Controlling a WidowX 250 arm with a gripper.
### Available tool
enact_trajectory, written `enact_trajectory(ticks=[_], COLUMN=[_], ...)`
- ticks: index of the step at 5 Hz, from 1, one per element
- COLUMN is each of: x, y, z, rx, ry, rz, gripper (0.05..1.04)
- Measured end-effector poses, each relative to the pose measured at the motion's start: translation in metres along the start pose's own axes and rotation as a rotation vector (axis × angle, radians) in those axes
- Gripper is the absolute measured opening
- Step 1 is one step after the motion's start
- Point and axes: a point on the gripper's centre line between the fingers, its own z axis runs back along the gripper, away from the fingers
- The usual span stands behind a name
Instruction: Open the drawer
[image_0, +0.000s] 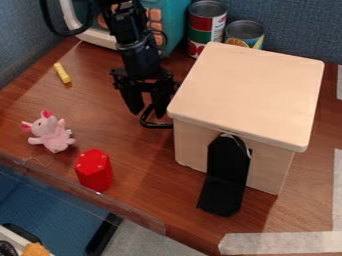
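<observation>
The gripper (147, 112) hangs down just left of the wooden box (247, 95), its two fingers apart with a narrow gap between them. A black loop-shaped handle (155, 125) sticks out low at the left side of the box, right at the fingertips. Whether the fingertips touch the loop I cannot tell. The drawer's front face is hidden on that left side, so how far it stands out cannot be made out.
A black strip (227, 175) slopes down the box's front face. Left on the table (143, 175) are a red hexagonal block (94, 170), a pink plush toy (49, 133) and a yellow stick (62, 73). Cans (207, 25) and a teal toy oven (172, 22) stand behind.
</observation>
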Motion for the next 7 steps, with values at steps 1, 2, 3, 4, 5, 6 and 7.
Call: enact_trajectory(ticks=[1, 2, 3, 4, 5, 6, 7], x=[0.0, 0.0, -0.001, 0.0, 0.0, -0.002, -0.006], y=[0.0, 0.005, 0.021, 0.037, 0.049, 0.063, 0.07], z=[0.002, 0.011, 0.025, 0.041, 0.053, 0.062, 0.062], rx=[-0.003, 0.016, 0.022, 0.001, 0.004, 0.031, 0.059], ry=[0.013, -0.009, -0.013, -0.022, -0.02, -0.013, 0.021], rz=[-0.011, -0.01, 0.008, 0.01, 0.008, 0.006, -0.021], gripper=[0.34, 0.157, 0.117, 0.115, 0.114, 0.114, 0.113])
